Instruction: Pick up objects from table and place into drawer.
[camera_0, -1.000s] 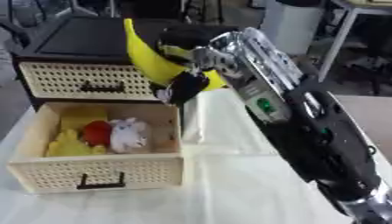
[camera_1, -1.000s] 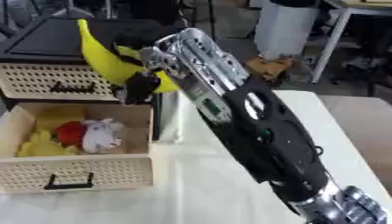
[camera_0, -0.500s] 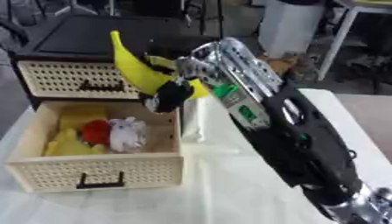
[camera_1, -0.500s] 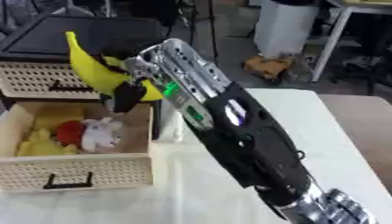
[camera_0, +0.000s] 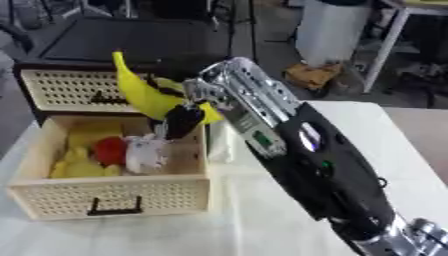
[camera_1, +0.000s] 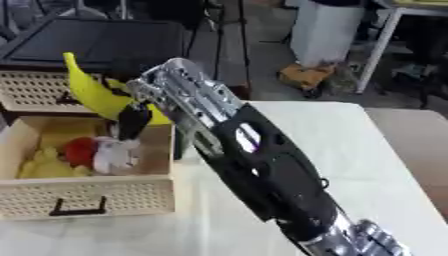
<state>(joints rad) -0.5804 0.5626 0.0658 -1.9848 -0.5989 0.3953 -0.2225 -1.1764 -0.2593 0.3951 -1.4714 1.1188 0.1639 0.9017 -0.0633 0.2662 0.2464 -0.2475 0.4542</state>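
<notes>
Counts: one banana (camera_0: 144, 95), one open drawer (camera_0: 114, 197), one closed drawer front (camera_0: 66, 90) above it, one robot hand in view
Right hand (camera_0: 179, 117): enters from the lower right along a long black and silver arm; its dark fingers curl round the lower part of the banana, holding it
Banana: bright yellow, curved, its pointed tip up and to the left; held over the back right part of the open drawer, in front of the closed drawer front
Open drawer: cream, perforated front with a dark handle; contains a red object (camera_0: 109, 149), a white object (camera_0: 144, 154) and yellow objects (camera_0: 79, 167), too blurred to identify or count
Hidden: part of the banana is covered by the fingers; the left hand shows in neither view
Table (camera_0: 367, 130): white, with the drawer unit at its left
</notes>
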